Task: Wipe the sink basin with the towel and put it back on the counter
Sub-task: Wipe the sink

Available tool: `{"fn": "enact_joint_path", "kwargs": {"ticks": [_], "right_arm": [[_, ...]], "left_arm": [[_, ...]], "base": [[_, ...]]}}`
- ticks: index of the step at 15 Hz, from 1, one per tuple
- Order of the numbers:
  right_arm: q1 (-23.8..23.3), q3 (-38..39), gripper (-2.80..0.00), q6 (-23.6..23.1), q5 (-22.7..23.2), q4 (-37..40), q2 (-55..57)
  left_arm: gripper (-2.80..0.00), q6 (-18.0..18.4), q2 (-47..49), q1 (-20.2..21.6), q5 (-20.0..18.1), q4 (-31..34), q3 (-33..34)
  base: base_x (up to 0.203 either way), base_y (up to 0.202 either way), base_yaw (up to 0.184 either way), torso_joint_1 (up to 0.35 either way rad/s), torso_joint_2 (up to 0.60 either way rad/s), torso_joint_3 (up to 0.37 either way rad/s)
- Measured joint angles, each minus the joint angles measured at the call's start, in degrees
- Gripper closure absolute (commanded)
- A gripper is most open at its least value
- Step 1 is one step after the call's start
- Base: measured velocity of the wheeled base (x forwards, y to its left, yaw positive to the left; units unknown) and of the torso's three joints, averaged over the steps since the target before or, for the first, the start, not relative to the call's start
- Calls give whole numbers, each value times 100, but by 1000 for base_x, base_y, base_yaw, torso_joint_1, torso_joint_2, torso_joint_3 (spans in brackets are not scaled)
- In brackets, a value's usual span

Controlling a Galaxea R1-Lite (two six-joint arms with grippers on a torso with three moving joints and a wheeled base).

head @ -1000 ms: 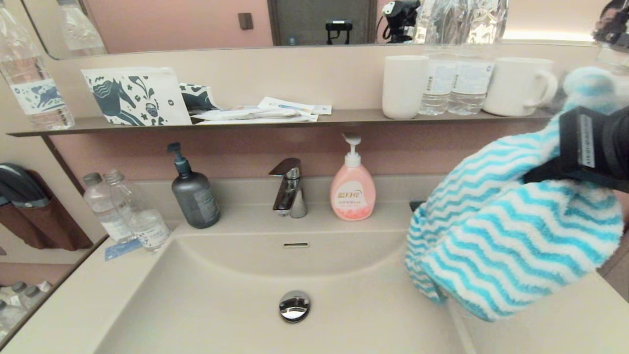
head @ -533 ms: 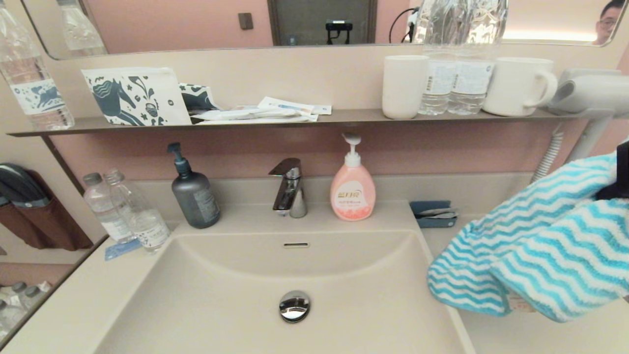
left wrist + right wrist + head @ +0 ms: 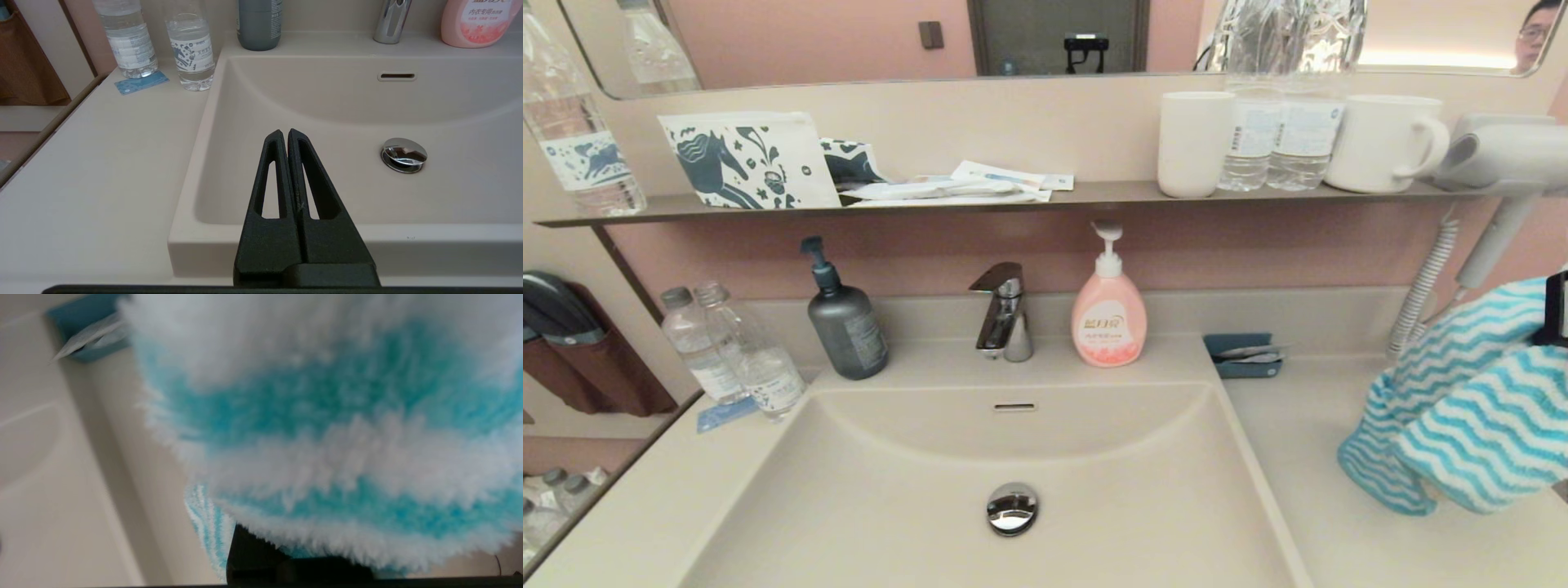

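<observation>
The towel [image 3: 1462, 416] has turquoise and white wavy zigzag stripes. The sink basin [image 3: 915, 506] and the counter [image 3: 1307, 425] share one plain beige, and the drain plug [image 3: 1012, 508] is shiny chrome. A soap bottle [image 3: 1108, 314] is pink with a white pump; another bottle [image 3: 846, 322] is dark grey. The pouch [image 3: 747, 159] is white with a dark blue horse print. The left gripper [image 3: 287, 134] is black.

Bathroom clutter I saw around the vanity.

A tap [image 3: 1005, 314] stood between a grey pump bottle [image 3: 845, 322] and a pink soap bottle [image 3: 1108, 314], with two water bottles [image 3: 734, 351] further left and a blue tray [image 3: 1243, 354] to the right. On the shelf [image 3: 1094, 194] sat a horse-print pouch [image 3: 747, 159], packets [image 3: 964, 184], a white cup [image 3: 1194, 143], two bottles [image 3: 1278, 139] and a mug [image 3: 1384, 143]. A hairdryer [image 3: 1494, 163] hung at far right.
</observation>
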Motion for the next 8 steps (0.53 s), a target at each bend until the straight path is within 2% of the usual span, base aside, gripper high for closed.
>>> {"fn": "enact_joint_path", "kwargs": {"ticks": [4, 8], "right_arm": [[-379, 392, 0, -254, 258, -638, 246], [-211, 1359, 0, -248, 406, -1909, 446]], "left_arm": [[0, 1, 0, 0, -1, 2, 0], [0, 1, 0, 0, 0, 2, 0]], "base": [[0, 0, 0, 0, 0, 0], [0, 0, 0, 0, 0, 0]]}}
